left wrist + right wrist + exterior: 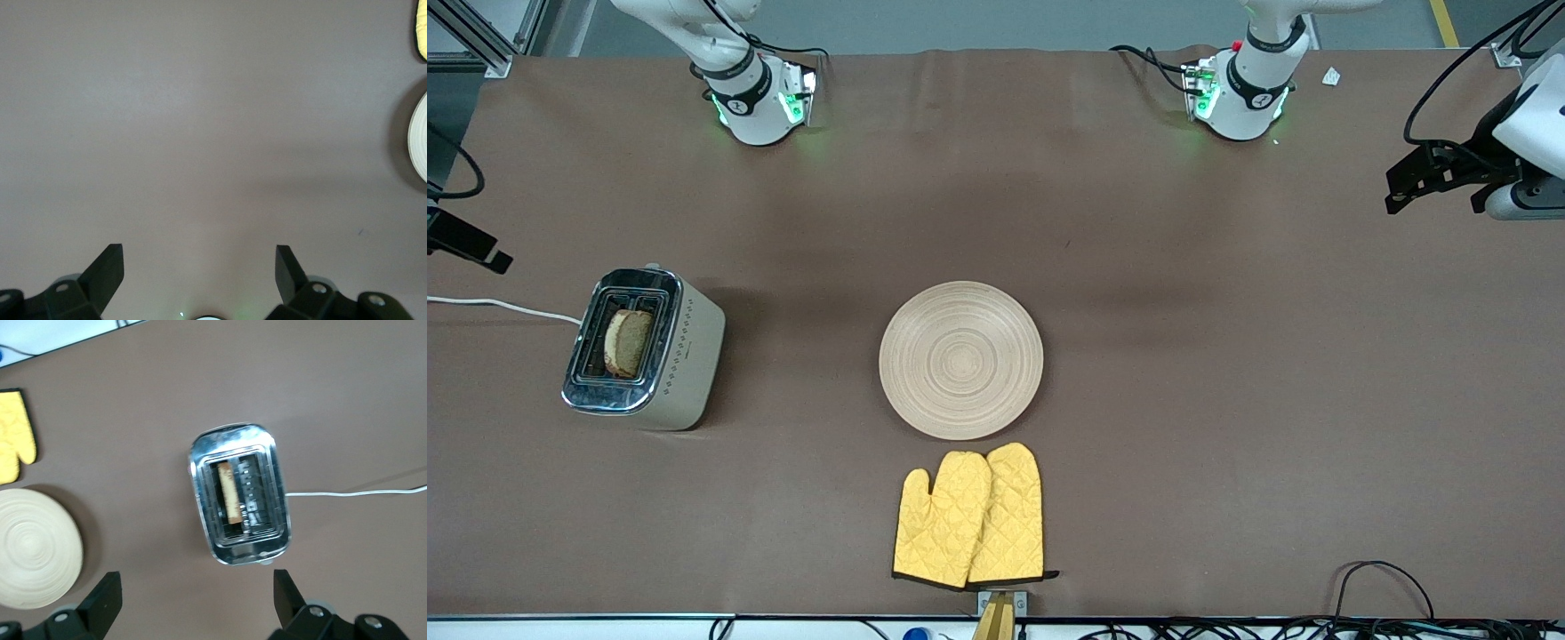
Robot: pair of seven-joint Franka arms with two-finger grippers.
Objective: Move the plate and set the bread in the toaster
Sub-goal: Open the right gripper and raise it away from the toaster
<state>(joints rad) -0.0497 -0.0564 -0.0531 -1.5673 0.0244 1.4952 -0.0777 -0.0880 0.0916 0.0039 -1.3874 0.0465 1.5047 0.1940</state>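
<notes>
The cream toaster (689, 356) with a chrome top stands toward the right arm's end of the table. The brown bread slice (627, 342) stands upright in one of its slots; the right wrist view shows the toaster (267, 453) and the bread (231, 492) from above. The beige wooden plate (960, 360) lies empty at mid table and also shows in the right wrist view (33, 547) and the left wrist view (419, 137). My right gripper (197, 577) (489, 253) is open and empty, raised near the toaster. My left gripper (199, 250) is open and empty over bare table at the left arm's end (1405, 182).
A pair of yellow oven mitts (971, 520) lies nearer to the front camera than the plate, close to the table's edge. The toaster's white cord (507, 307) runs off the right arm's end of the table. Brown cloth covers the table.
</notes>
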